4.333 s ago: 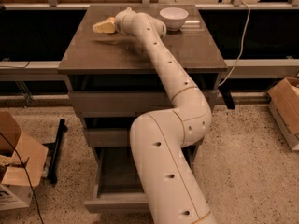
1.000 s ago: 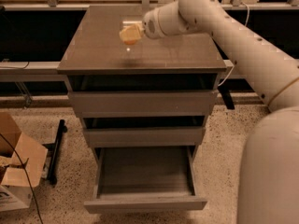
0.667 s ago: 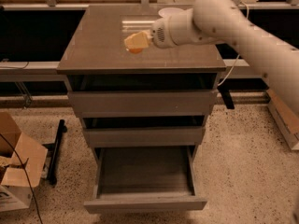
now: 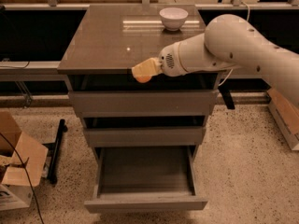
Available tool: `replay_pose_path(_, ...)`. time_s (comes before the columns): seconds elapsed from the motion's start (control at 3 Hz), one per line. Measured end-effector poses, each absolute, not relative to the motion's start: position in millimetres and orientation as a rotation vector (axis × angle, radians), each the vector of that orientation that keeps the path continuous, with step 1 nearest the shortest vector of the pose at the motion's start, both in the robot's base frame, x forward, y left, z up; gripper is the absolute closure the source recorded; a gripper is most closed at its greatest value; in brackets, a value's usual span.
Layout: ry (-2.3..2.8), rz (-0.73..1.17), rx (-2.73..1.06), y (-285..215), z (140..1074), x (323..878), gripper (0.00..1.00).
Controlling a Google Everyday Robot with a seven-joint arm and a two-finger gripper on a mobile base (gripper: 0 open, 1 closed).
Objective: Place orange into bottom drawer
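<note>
Camera view — claw (image 4: pixel 140 72), orange (image 4: pixel 143 78) at cabinet edge (image 4: pixel 93 70)

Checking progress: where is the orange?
In the camera view the orange is gripped in the hand at the front edge of the cabinet top, above the open bottom drawer.

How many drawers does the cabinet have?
3: top drawer and middle drawer pushed in, bottom drawer pulled out. The gripper, holding the orange, is at the countertop's front edge.

Your arm (image 4: pixel 233 45) reaches in from the view's right; your gripper (image 4: pixel 144 72) hangs at the cabinet top's (image 4: pixel 103 45) front edge, clasping the orange (image 4: pixel 143 79).
</note>
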State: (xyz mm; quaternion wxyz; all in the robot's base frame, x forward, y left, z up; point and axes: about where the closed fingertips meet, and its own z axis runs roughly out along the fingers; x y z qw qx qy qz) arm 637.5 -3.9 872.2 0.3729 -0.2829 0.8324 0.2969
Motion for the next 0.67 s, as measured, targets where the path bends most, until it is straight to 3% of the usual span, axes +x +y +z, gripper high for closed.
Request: replay_pose_path(0.67,2.281,0.736,-0.935,14.4,816.4,641.5,1.00)
